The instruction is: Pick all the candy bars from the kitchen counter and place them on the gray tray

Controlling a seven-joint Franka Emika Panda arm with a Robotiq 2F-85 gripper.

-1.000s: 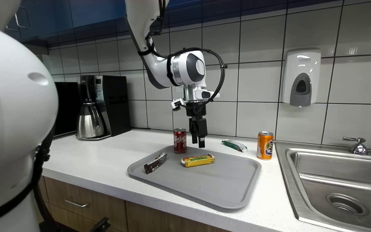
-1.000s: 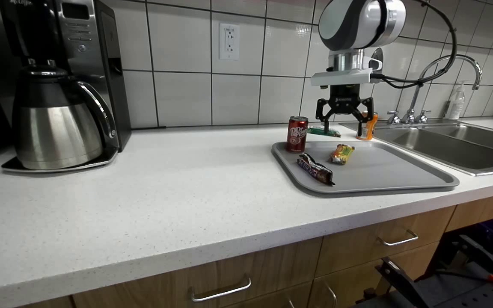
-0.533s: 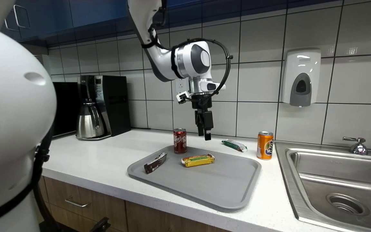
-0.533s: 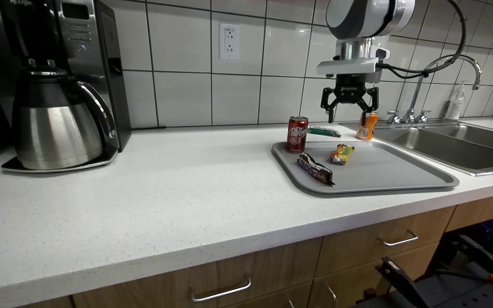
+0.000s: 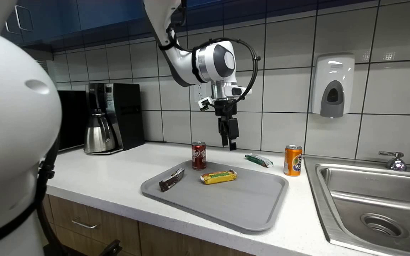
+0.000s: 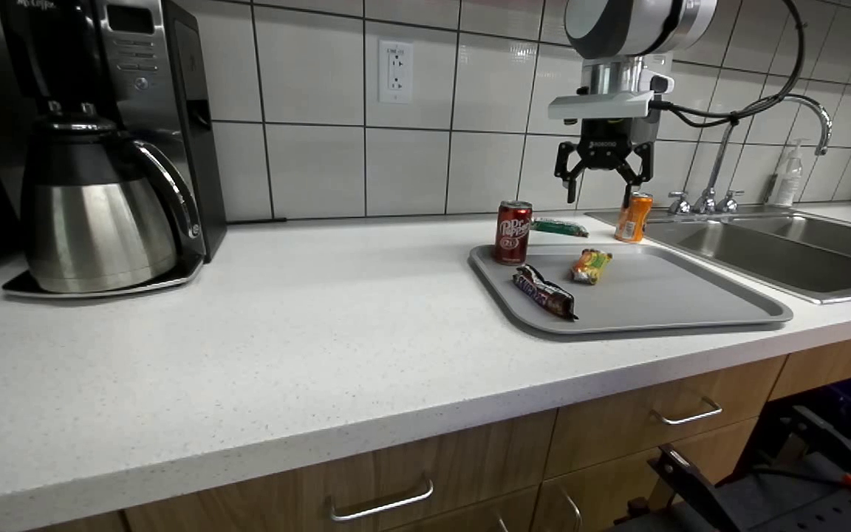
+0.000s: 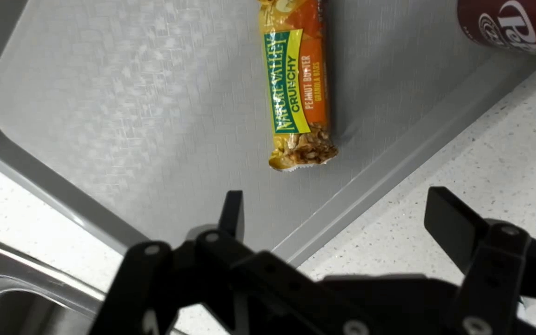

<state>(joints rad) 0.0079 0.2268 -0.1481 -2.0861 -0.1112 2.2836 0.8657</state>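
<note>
Gripper (image 6: pixel 599 201) is spread wide, hanging in the air. Dark bar (image 5: pixel 172 180) and yellow bar (image 5: pixel 219 177) are both on the gray tray (image 5: pixel 247 202), but the green bar (image 5: pixel 259 160) is out on the counter (image 5: pixel 119 167) behind it, near the orange can (image 5: pixel 293 160).

arm (image 5: pixel 178 59): gleaming white, showing a dark gray cap (image 5: pixel 220 62)
straps (image 5: pixel 195 65): banding black
cable (image 5: pixel 254 71): looping black
collar (image 5: pixel 218 90): shining silver
gripper (image 7: pixel 336 214): showing angular black links (image 7: pixel 268 274), round gray screws (image 7: pixel 355 327)

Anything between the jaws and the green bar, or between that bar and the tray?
Nothing visible blocks either path. The jaws hang open; the green bar lies beside the gray tray, red can and orange can off to either side.
</note>
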